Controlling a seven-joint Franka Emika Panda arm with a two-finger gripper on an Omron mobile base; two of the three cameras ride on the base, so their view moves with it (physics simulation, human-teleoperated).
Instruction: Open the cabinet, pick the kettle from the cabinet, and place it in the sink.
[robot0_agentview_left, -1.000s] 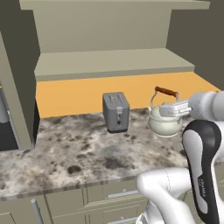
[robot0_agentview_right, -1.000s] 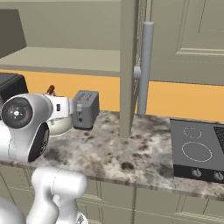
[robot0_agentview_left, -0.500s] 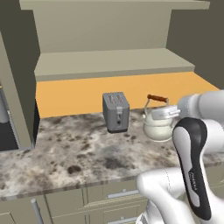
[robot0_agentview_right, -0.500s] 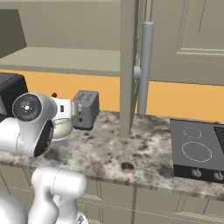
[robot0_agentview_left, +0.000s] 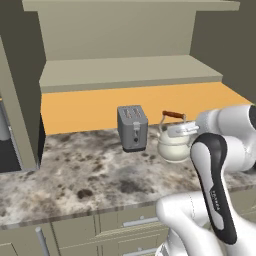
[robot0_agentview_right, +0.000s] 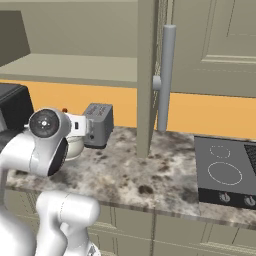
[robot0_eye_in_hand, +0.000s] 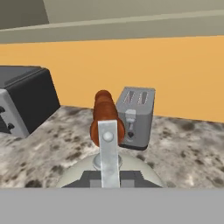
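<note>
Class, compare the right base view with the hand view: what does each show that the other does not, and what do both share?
Only the right base view shows the black glass cooktop with its ring marks, the long vertical grey bar handle on the open olive-beige cabinet door, and the robot's white arm.

Only the hand view shows the reddish-brown wooden grip on the kettle's handle up close, above the cream-white kettle body.

Both show the grey boxy toaster, the speckled stone counter, the orange back wall and the black box-shaped appliance.
</note>
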